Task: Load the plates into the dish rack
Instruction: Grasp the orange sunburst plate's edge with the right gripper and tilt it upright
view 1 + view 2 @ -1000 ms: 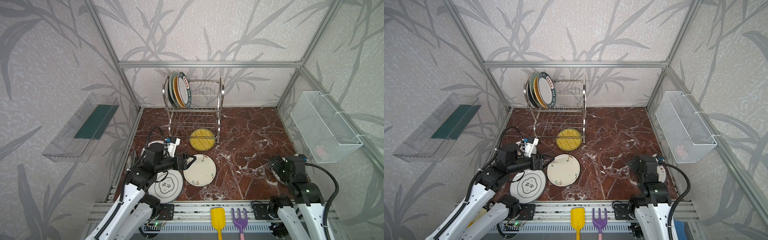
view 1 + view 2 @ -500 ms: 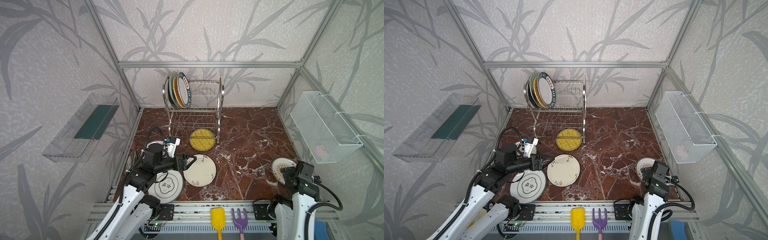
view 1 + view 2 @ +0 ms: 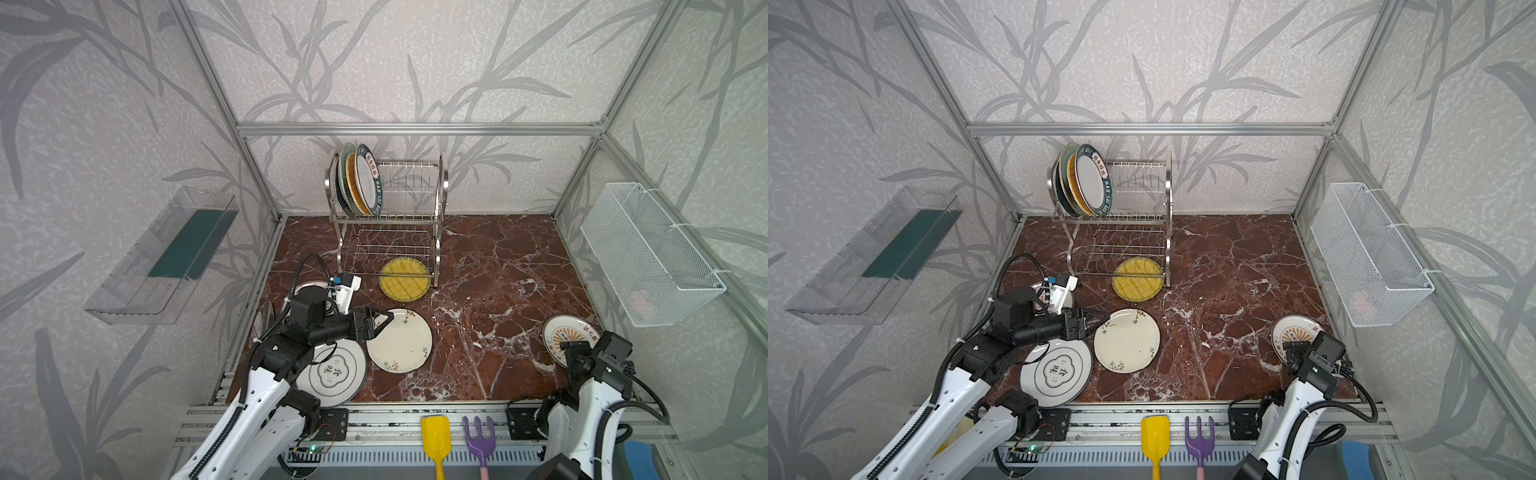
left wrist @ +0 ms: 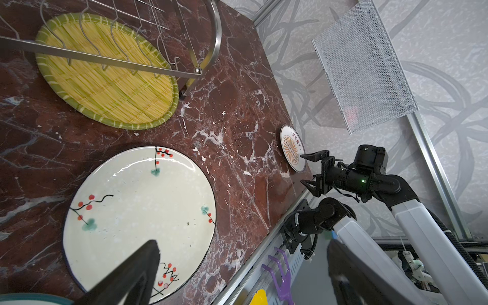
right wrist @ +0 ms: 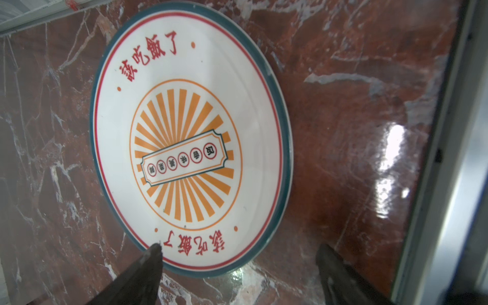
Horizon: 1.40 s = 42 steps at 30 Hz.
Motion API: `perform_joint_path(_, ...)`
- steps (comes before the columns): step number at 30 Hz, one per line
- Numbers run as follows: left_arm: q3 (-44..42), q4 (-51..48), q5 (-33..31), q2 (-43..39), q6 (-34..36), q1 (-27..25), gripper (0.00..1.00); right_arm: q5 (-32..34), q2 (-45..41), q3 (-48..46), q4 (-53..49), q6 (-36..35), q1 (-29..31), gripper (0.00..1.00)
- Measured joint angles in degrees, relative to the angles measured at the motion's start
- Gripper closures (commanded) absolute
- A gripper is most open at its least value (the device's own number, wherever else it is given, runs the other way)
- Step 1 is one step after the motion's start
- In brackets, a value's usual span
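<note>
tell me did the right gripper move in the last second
Yes: the right gripper pulled back toward the front rail, from over the orange-sunburst plate to its near edge.

My right gripper [image 3: 568, 355] has pulled back toward the near rail and come off the orange-sunburst plate [image 3: 571, 332]. The plate was hidden under it and now lies flat, mostly uncovered.

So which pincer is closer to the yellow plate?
Left. The left pincer is above the edge of the cream flowery plate, which lies just in front of the yellow plate. The right pincer is far off to the right, at the sunburst plate.
</note>
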Motion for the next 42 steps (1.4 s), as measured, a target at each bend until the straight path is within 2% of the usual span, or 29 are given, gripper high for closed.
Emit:
perform_joint_path(2,-0.1,0.0,0.0,0.1,0.0,0.2,0.02,-0.8,0.5,-0.7,1.7,-0.1,-0.4,0.28)
perform_joint_path(5,-0.1,0.0,0.0,0.2,-0.1,0.3,0.02,-1.5,0.7,-1.9,3.7,0.0,-0.7,0.34)
perform_joint_path(7,-0.1,0.0,0.0,0.4,-0.1,0.3,0.02,-1.7,0.7,-2.8,5.0,0.1,-0.7,0.43)
perform_joint_path(15,-0.2,0.1,0.0,0.4,-0.1,0.7,0.02,-2.9,-0.1,-5.5,8.3,1.1,-0.7,0.55)
perform_joint_path(28,-0.2,0.4,0.0,0.4,-0.3,1.2,0.02,-5.6,-2.1,-8.3,11.5,1.7,-0.7,0.82)
perform_joint_path(36,-0.3,0.8,0.0,0.4,-0.8,1.9,0.02,-9.6,-2.6,-8.2,15.8,1.2,-0.1,0.99)
perform_joint_path(42,-0.5,1.6,0.4,1.1,-1.4,2.8,0.02,-12.0,-2.4,-8.2,19.1,0.9,4.3,1.00)
